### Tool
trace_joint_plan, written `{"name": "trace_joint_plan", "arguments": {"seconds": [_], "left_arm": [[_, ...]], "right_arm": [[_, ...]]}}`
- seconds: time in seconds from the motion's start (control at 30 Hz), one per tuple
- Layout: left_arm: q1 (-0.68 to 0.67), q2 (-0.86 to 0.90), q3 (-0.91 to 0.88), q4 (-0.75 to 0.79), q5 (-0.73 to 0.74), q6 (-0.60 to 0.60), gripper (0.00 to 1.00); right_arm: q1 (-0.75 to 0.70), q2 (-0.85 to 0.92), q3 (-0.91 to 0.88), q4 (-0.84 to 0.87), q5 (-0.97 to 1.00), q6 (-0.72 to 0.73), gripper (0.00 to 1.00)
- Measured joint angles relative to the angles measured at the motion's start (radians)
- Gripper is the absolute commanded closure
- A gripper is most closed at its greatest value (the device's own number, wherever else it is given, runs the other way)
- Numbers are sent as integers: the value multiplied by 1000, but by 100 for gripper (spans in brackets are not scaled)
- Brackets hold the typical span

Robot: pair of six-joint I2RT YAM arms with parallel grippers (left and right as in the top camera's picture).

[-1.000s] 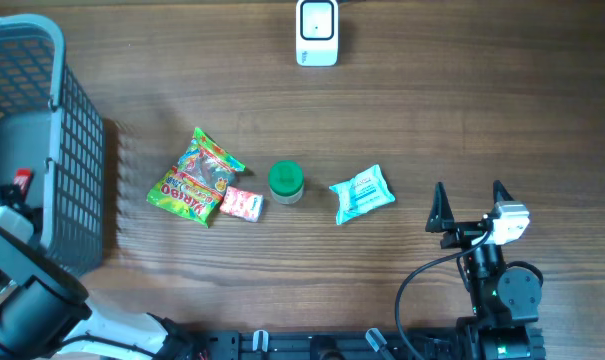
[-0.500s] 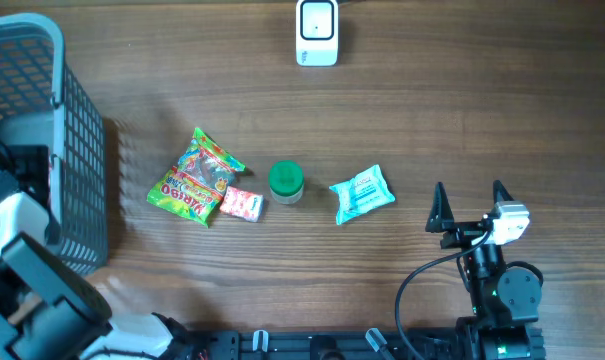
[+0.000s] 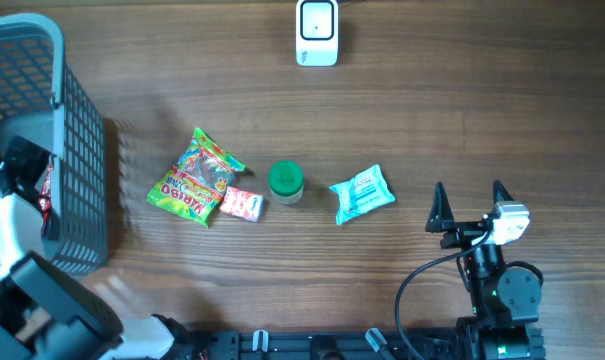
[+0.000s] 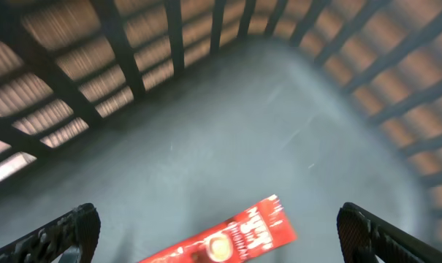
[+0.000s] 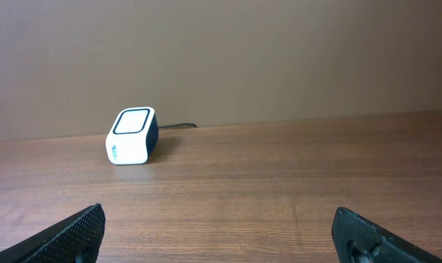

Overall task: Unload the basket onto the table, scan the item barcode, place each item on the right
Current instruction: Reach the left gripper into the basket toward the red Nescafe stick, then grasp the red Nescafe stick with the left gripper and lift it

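Your left claw (image 4: 219, 228) hangs wide open inside the basket (image 4: 228, 124), and the red packet (image 4: 224, 235) seems to lie loose on its floor beneath. Lift straight up, clear of the bars, before swinging away. The right claw (image 5: 221, 228) stands wide open too.

- Basket (image 3: 77, 150) stands at the left edge of the tabletop (image 3: 432, 110); a flat sachet (image 4: 228, 237) lies on the basket floor.
- Barcode scanner (image 3: 316, 32) sits at the far edge, about centre, well apart from the other things.
- Mid-tabletop row, left to right: gummy bag (image 3: 195, 176), candy packet (image 3: 241, 204) just beside the bag's near right corner, jar (image 3: 285, 182), tissue pack (image 3: 363, 193).
- Jar stands between candy packet and tissue pack, nearer the packet.
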State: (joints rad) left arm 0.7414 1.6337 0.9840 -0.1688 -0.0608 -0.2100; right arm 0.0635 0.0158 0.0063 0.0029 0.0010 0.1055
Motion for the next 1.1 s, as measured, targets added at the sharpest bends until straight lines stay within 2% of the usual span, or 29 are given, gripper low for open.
{"name": "trace_joint_plan", "arguments": {"seconds": [0.17,0.33,0.63,0.67,0.73,0.77,0.8,1.1], "left_arm": [[0,118,0,-11,34,112,0],[0,137,0,-11,70,210,0],[0,156,0,-31,76,289,1],[0,160,6,-34,74,292,10],[0,170,18,-45,69,301,51],[0,175,24,-51,65,309,88],[0,180,31,-55,66,315,96],[2,193,51,-59,68,340,96]], "right_arm": [[0,0,0,0,0,0,0],[0,0,0,0,0,0,0],[0,0,0,0,0,0,0],[0,0,0,0,0,0,0],[0,0,0,0,0,0,0],[0,0,0,0,0,0,0],[0,0,0,0,0,0,0],[0,0,0,0,0,0,0]]}}
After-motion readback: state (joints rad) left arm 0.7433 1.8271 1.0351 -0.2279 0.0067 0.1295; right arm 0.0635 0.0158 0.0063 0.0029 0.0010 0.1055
